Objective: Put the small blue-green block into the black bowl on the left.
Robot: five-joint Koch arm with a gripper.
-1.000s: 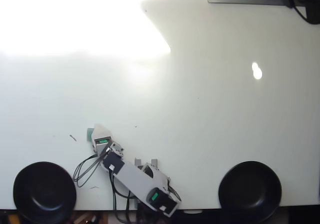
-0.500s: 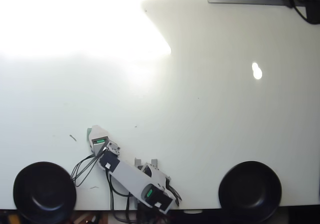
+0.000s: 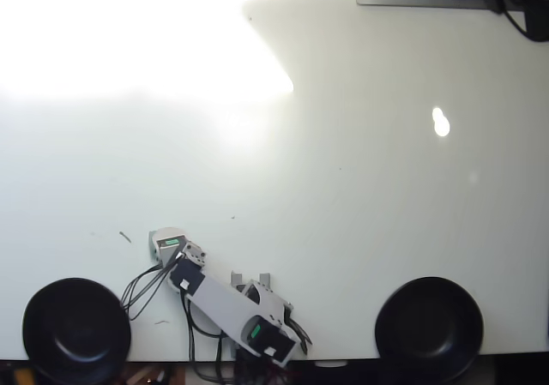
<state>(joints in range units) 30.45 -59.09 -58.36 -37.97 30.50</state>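
Seemingly green block [image 3: 171,243] within gripper [image 3: 166,241]

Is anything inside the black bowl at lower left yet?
The left black bowl looks empty, only dark interior showing. The blue-green block sits in the gripper, outside the bowl. The bowl's bottom edge is cropped.

A: What sits on the white worktop [image 3: 360,196]?

B: A black bowl [image 3: 76,330] at the near left and another black bowl [image 3: 429,327] at the near right.

A: And the arm [image 3: 227,308]?

B: It lies between them, reaching left. Its pincer [image 3: 167,244] shows a small blue-green block [image 3: 171,243] at the tip; jaw spacing is unclear. Glare whitens the far left.
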